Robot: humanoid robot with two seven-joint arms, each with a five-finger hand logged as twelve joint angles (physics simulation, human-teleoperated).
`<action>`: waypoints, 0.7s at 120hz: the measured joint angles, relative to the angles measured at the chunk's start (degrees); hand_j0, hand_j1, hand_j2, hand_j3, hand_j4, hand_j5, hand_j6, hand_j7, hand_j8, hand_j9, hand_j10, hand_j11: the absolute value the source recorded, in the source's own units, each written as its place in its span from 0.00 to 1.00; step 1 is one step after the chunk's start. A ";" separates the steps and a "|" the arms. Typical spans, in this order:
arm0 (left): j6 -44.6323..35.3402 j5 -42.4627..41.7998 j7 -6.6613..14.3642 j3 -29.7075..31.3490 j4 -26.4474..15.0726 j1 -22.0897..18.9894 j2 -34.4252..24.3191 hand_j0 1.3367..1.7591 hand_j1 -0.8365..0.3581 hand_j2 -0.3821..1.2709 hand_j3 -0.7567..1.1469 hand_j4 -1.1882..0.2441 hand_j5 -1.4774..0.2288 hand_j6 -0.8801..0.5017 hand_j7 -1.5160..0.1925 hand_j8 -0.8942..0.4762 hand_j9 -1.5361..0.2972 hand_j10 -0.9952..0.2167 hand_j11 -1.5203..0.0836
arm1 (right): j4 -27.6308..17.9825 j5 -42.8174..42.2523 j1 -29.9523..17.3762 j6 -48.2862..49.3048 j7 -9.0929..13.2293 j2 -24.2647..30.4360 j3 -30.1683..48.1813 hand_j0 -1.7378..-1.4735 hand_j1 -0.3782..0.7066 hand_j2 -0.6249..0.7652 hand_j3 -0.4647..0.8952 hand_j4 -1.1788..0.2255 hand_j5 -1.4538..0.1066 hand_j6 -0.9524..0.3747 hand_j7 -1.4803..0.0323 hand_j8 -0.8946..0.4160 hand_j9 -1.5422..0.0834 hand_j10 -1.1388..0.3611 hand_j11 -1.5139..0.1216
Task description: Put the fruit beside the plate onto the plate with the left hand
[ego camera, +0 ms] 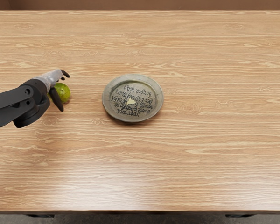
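A small green round fruit [64, 93] lies on the wooden table, left of a round grey plate [111, 89] with dark writing on its face. My left hand [61, 89] reaches in from the left edge and sits right at the fruit. Its dark thumb [57, 101] crosses the fruit's near left side. The other fingers [64, 73] stretch out behind the fruit, a little apart from its top. The hand looks open around the fruit, which rests on the table. The fruit's left part is hidden by the palm. The plate holds nothing.
The wooden table [177, 163] spans the whole view, with its front edge along the bottom. A gap of about half a plate's width separates fruit and plate. The right arm does not show.
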State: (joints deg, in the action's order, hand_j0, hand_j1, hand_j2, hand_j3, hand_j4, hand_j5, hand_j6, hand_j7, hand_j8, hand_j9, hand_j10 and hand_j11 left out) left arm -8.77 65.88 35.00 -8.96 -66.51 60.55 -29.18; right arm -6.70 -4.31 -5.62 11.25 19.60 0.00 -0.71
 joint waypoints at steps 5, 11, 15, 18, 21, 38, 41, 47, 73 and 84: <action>0.02 0.00 0.00 0.00 0.31 0.00 0.22 0.76 0.75 0.26 0.40 0.66 0.68 0.46 0.70 0.47 0.67 0.62 0.75 | 0.01 0.00 0.01 0.00 0.00 0.00 0.00 0.30 0.03 0.45 0.34 0.84 0.93 0.72 0.98 0.68 0.95 0.76 0.93; 0.04 0.00 0.00 0.00 0.70 0.00 0.76 0.76 0.74 0.26 0.40 0.65 0.67 0.45 0.70 0.47 0.66 0.61 0.74 | 0.01 0.00 0.02 0.00 0.00 0.00 0.00 0.30 0.03 0.45 0.34 0.84 0.93 0.72 0.98 0.68 0.95 0.76 0.93; 0.05 0.00 0.00 0.00 0.98 0.00 0.87 0.76 0.74 0.26 0.40 0.65 0.67 0.45 0.69 0.46 0.66 0.61 0.74 | 0.01 0.00 0.01 0.00 0.00 0.00 0.01 0.30 0.03 0.45 0.34 0.84 0.93 0.72 0.98 0.68 0.95 0.76 0.93; 0.05 0.00 0.00 0.00 1.18 0.00 0.88 0.76 0.73 0.26 0.40 0.64 0.67 0.44 0.69 0.46 0.65 0.60 0.74 | 0.02 0.00 0.03 0.00 0.00 0.00 0.01 0.30 0.03 0.45 0.34 0.84 0.93 0.72 0.98 0.68 0.95 0.76 0.93; 0.06 0.00 0.00 0.03 1.35 0.00 0.88 0.76 0.73 0.27 0.40 0.64 0.66 0.44 0.69 0.46 0.65 0.60 0.73 | 0.02 0.00 0.03 0.00 0.00 0.00 -0.01 0.30 0.03 0.45 0.34 0.84 0.93 0.72 0.98 0.68 0.95 0.76 0.93; 0.08 -0.01 0.00 0.26 3.70 0.33 2.90 0.76 0.71 0.27 0.40 0.63 0.65 0.43 0.67 0.45 0.64 0.59 0.72 | 0.02 0.00 0.01 0.00 0.00 0.00 -0.04 0.30 0.03 0.45 0.34 0.84 0.93 0.72 0.98 0.68 0.95 0.76 0.93; 0.08 0.01 0.00 0.28 3.98 0.35 2.90 0.76 0.71 0.27 0.40 0.63 0.65 0.43 0.67 0.45 0.64 0.59 0.72 | 0.02 0.00 0.01 0.00 0.00 0.00 -0.03 0.30 0.03 0.45 0.34 0.84 0.93 0.72 0.98 0.68 0.95 0.76 0.93; 0.07 0.10 0.00 0.31 4.40 0.40 2.90 0.76 0.71 0.27 0.40 0.63 0.65 0.43 0.67 0.44 0.63 0.58 0.72 | 0.02 0.00 0.01 0.00 0.00 0.00 -0.02 0.30 0.03 0.45 0.34 0.84 0.93 0.72 0.98 0.68 0.95 0.76 0.93; 0.09 0.54 0.00 0.33 6.28 0.27 4.39 0.76 0.69 0.27 0.40 0.61 0.63 0.41 0.65 0.42 0.62 0.56 0.70 | 0.02 0.00 0.01 0.00 0.00 0.00 0.00 0.30 0.03 0.45 0.34 0.84 0.93 0.72 0.98 0.68 0.95 0.76 0.93; 0.09 0.42 0.00 0.55 6.55 0.54 4.40 0.76 0.68 0.27 0.40 0.60 0.62 0.40 0.64 0.41 0.61 0.55 0.69 | 0.02 0.00 0.00 0.00 0.00 0.00 0.01 0.30 0.03 0.45 0.34 0.84 0.93 0.72 0.98 0.68 0.95 0.76 0.93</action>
State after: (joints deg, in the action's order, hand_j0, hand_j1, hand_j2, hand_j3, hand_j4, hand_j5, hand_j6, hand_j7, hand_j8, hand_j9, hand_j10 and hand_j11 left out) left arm -8.68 66.30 35.00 -8.41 -59.96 61.10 -24.79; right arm -6.68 -4.30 -5.62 11.25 19.60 0.00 -0.70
